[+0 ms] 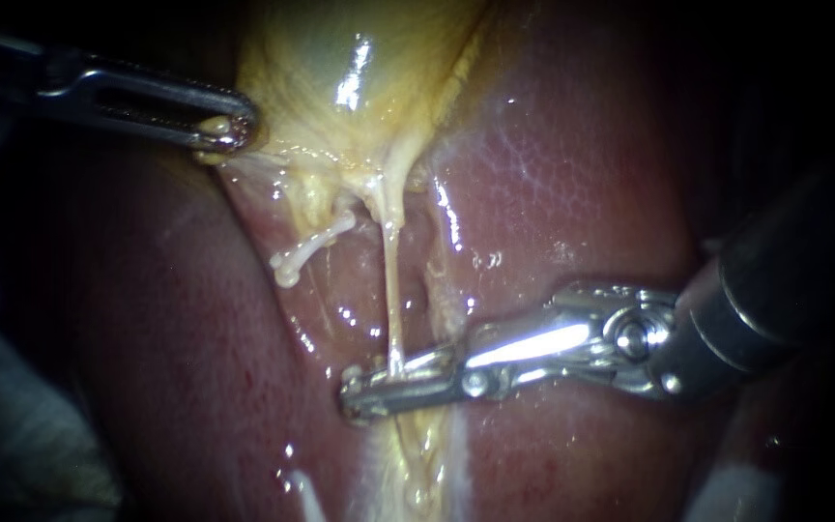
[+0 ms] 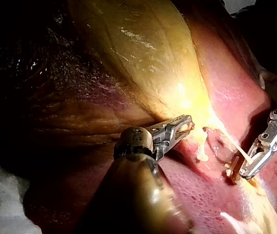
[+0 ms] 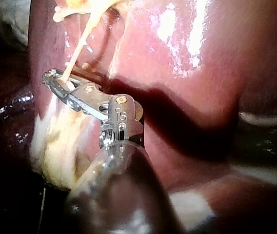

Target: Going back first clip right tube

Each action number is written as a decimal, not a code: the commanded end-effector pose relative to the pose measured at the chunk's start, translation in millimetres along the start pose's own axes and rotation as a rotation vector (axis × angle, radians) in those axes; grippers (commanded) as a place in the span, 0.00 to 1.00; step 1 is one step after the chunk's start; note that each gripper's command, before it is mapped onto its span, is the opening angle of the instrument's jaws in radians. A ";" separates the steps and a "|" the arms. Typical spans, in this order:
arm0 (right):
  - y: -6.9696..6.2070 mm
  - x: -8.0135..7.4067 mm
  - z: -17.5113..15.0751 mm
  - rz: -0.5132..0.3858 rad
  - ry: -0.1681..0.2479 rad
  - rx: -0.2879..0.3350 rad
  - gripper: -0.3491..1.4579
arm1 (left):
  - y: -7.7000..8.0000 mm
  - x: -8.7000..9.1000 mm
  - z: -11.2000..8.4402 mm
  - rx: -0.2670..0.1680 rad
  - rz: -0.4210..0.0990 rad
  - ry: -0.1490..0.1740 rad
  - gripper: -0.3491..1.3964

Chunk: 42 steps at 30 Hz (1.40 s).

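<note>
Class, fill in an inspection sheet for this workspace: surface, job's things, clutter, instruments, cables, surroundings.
Surface: liver, wet, glistening.
Job's things: gallbladder; thin tube stretched from it.
Clutter: short stub beside the tube.
Instruments: left instrument shut on the gallbladder's edge; right instrument at the tube.
Cables: nothing seen.
Surroundings: dark; pale material beyond the liver.

Bright centre, black edges — glare streaks the wet liver [image 1: 572,174] (gallbladder [image 1: 340,48] too).
</note>
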 end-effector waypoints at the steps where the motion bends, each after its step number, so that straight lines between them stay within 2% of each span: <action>1: 0.0 0.0 0.0 0.000 0.000 0.000 0.00 | 0.0 0.0 0.1 0.000 0.000 0.000 0.00; 3: 0.0 0.0 0.0 -0.006 0.000 0.000 0.00 | 0.0 0.0 0.1 0.000 0.000 0.000 0.00; 6: 0.1 0.1 0.0 -0.065 0.000 0.001 0.00 | 0.0 0.0 0.1 0.000 0.000 0.000 0.00; 8: 0.3 0.1 -0.1 -0.119 0.015 -0.014 0.12 | 0.0 -0.1 0.1 0.000 0.000 0.000 0.00; 11: 0.6 0.3 -0.2 -0.160 0.030 -0.031 0.24 | -0.1 -0.1 0.1 0.000 0.000 0.000 0.00; 16: 1.3 0.6 -0.5 -0.223 0.054 -0.066 0.39 | -0.1 -0.1 0.1 0.000 0.001 0.000 0.00; 18: 1.4 0.6 -0.5 -0.246 0.058 -0.086 0.41 | -0.1 -0.1 0.1 0.000 0.001 0.000 0.00; 22: 1.8 0.8 -0.7 -0.289 0.017 -0.149 0.44 | -0.2 -0.2 0.2 0.000 0.001 0.001 0.00; 27: 2.0 0.9 -1.0 -0.359 0.002 -0.222 0.46 | -0.2 -0.2 0.2 0.000 0.001 0.000 0.00; 31: 1.5 0.7 -1.6 -0.451 0.003 -0.304 0.47 | -0.3 -0.2 0.2 0.000 0.002 0.000 0.00; 37: 0.4 0.6 -4.1 -0.586 -0.017 -0.342 0.47 | -0.5 -0.3 0.2 0.000 0.003 0.000 0.00; 41: -1.1 0.8 -6.8 -0.676 -0.051 -0.369 0.47 | -0.6 -0.3 0.1 0.000 0.003 0.000 0.00; 42: -1.7 0.8 -7.6 -0.699 -0.072 -0.377 0.47 | -0.6 -0.3 0.2 0.000 0.003 0.000 0.00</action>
